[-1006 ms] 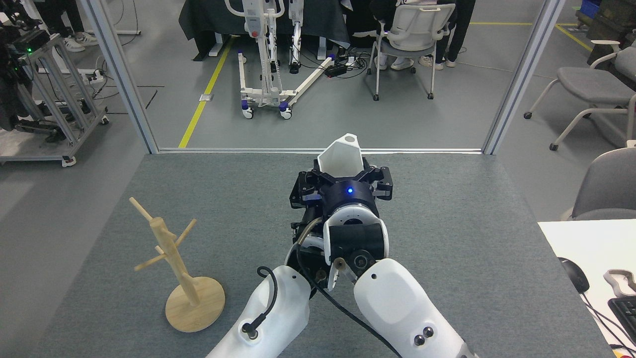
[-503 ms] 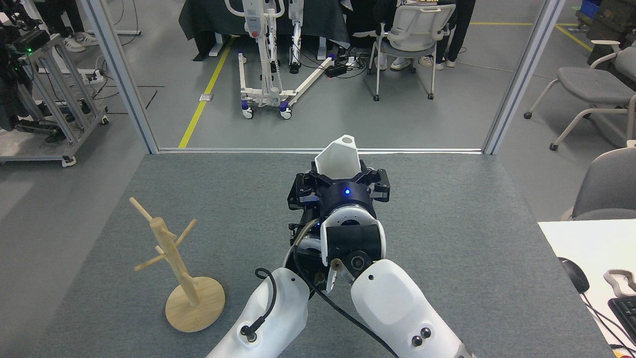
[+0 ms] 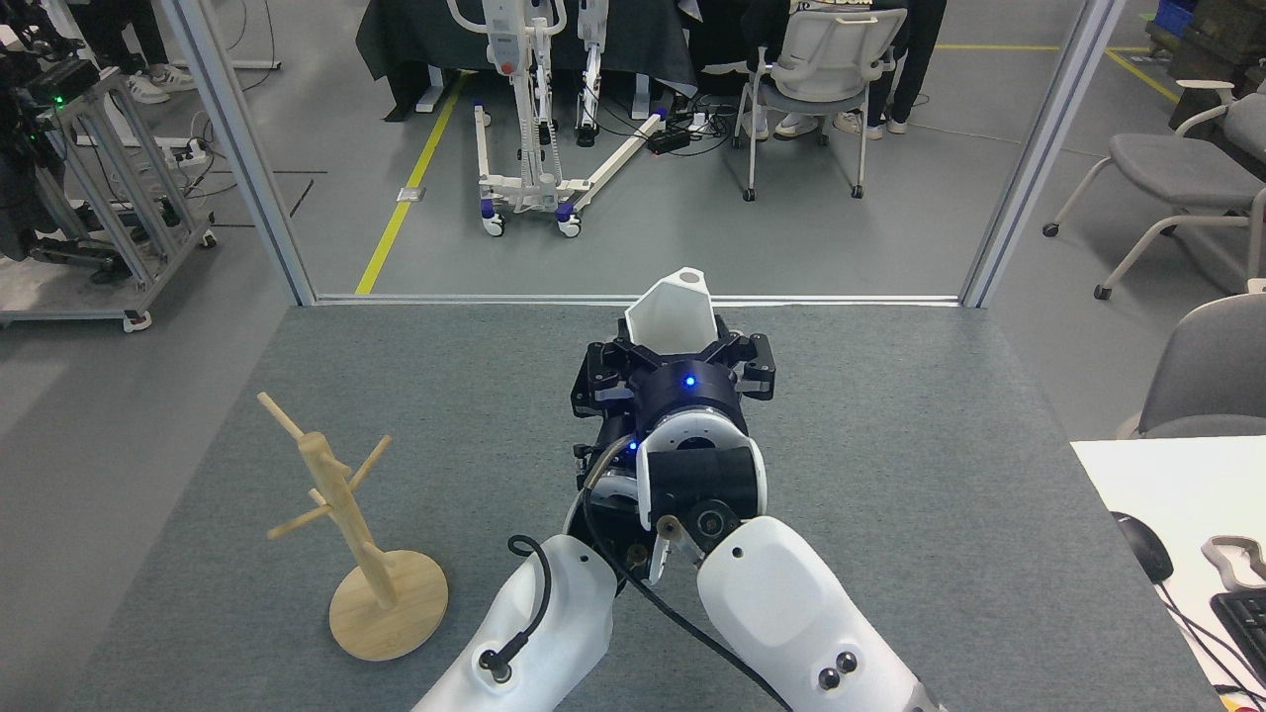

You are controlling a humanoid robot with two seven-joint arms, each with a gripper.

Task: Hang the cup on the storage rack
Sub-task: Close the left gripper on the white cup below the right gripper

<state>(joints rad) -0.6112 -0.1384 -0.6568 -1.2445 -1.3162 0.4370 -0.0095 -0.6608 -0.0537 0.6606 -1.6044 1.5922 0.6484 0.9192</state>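
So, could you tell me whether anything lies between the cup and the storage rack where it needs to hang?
Nothing visible does. The cup is in the right hand, and only bare grey table lies between it and the storage rack.

One cup (image 3: 671, 314), one storage rack (image 3: 341, 514), two arms.

Storage rack (image 3: 361, 539) stands on table (image 3: 940, 475), left of cup (image 3: 673, 311).

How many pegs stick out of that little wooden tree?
4 visible on the storage rack: one up-left near the top, one up-right, one low left, a short one mid-post. Others may hide behind the post.
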